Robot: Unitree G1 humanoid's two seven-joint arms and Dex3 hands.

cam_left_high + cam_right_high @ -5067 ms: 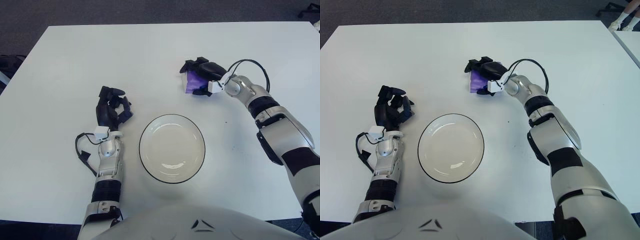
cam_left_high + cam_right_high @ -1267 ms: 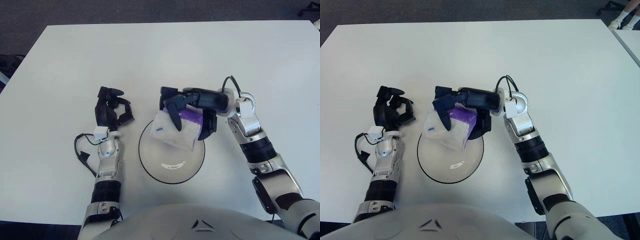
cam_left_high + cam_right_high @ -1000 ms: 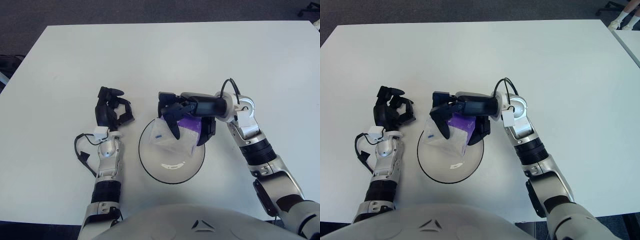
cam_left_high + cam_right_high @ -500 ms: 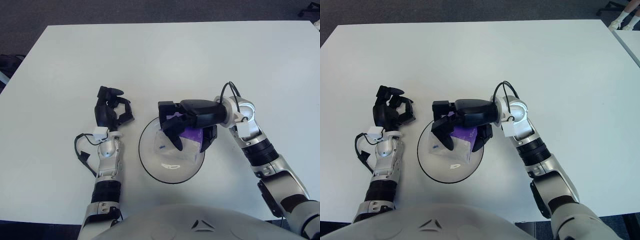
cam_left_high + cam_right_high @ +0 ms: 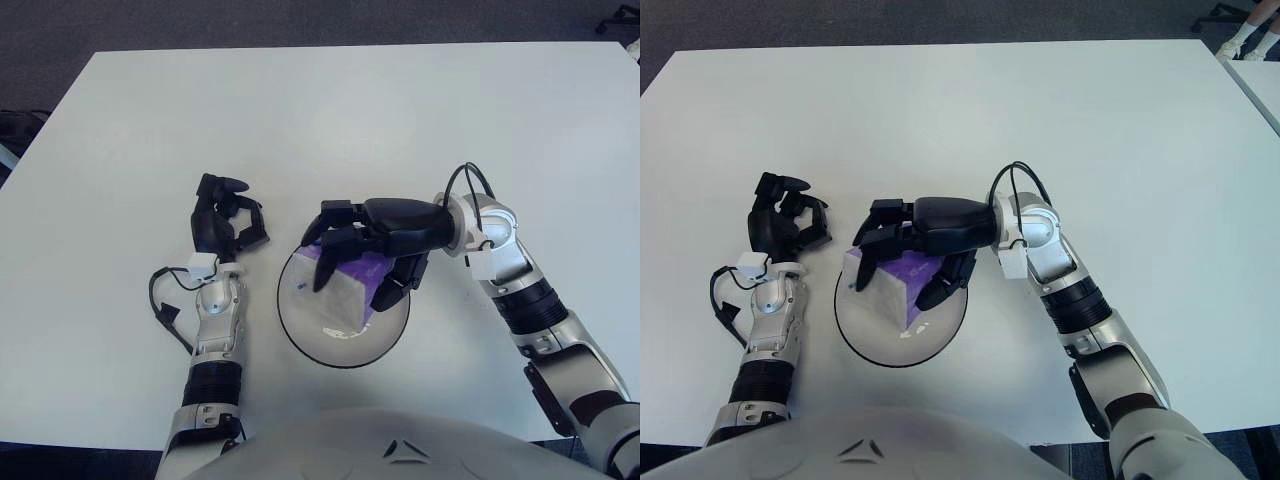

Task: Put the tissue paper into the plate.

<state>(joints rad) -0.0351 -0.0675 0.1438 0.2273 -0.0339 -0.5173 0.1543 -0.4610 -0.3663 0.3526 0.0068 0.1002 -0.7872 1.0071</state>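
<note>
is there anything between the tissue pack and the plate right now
Nothing visible. The right hand holds the tissue pack right over the plate, its lower end down inside the rim; whether it touches the bottom cannot be told. The left hand shows left of the plate, away from it.

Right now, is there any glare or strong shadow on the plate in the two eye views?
Left eye view: a small bright glare streak on the plate near its front rim; the right hand shades the tissue pack softly. Right eye view: the same, no hard shadows.
</note>
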